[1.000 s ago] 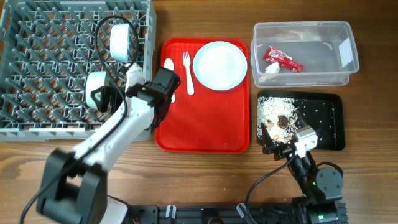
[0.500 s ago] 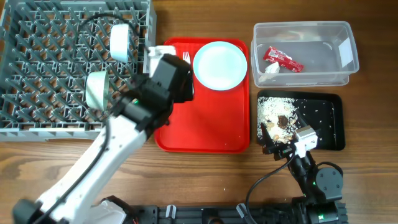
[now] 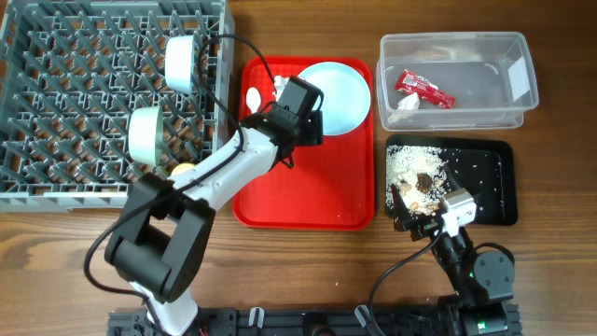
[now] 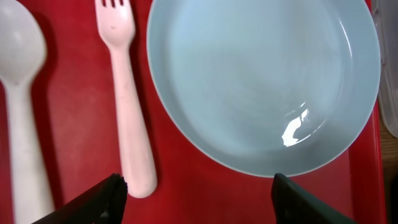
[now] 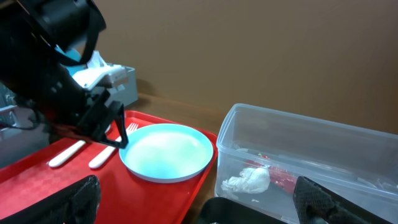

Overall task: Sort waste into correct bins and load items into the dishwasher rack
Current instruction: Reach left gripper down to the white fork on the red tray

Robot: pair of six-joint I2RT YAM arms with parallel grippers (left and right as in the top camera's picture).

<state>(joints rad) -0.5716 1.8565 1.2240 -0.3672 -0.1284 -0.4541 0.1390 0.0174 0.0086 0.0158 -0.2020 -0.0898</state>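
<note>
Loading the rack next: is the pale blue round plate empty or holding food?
Empty: the pale blue round plate shows a bare glossy surface, no grains or bits.

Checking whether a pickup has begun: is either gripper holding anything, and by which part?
Nothing is held. The left gripper is open and empty over the rim of the plate; the right gripper is open and empty too.

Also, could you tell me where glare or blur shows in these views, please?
Left wrist view: one small white glare spot on the plate, the spoon slightly soft at the edge. Right wrist view: the left arm looks dark and underexposed. Overhead view: evenly lit, sharp.
</note>
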